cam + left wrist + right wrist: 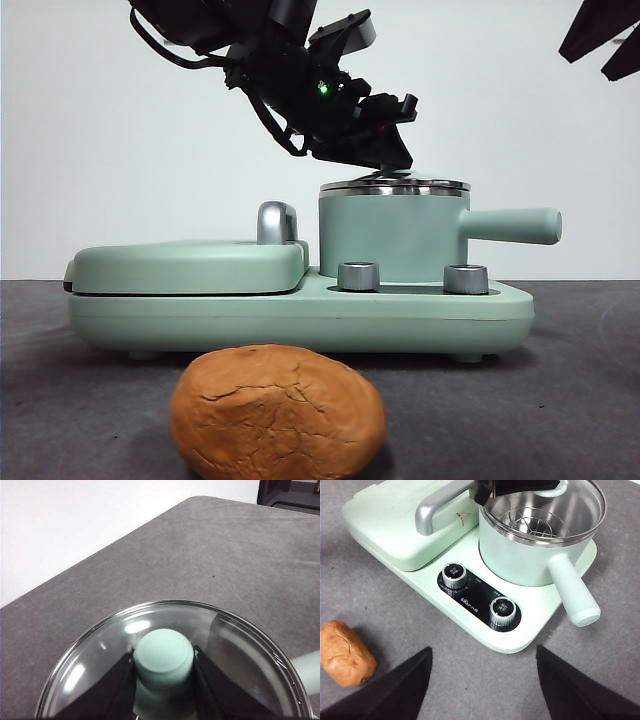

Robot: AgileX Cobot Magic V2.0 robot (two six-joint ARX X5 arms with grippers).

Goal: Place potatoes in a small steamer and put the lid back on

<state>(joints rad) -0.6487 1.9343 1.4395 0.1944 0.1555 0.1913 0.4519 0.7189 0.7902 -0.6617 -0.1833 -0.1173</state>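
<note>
The potato (pixel 278 410) (pixel 345 652), an orange-brown cracked lump, lies on the grey table in front of the cooker. The small steamer (pixel 390 235) (pixel 530 550) is a mint-green pot with a side handle (pixel 515 226), standing on the cooker's right half. The clear lid (pixel 395 186) (pixel 100 650) rests on the pot's steel rim. My left gripper (pixel 390 165) (pixel 164 657) reaches down from above, its jaws pressed against both sides of the lid's green knob. My right gripper (pixel 483 649) hangs open and empty high above the table in front of the cooker.
The flat griddle cover (pixel 190 265) with its chrome handle (pixel 277 222) fills the cooker's left half. Two steel dials (pixel 358 276) (pixel 466 278) sit on the base in front of the pot. The right arm shows as a black tip (pixel 600 40) in the front view's top right corner.
</note>
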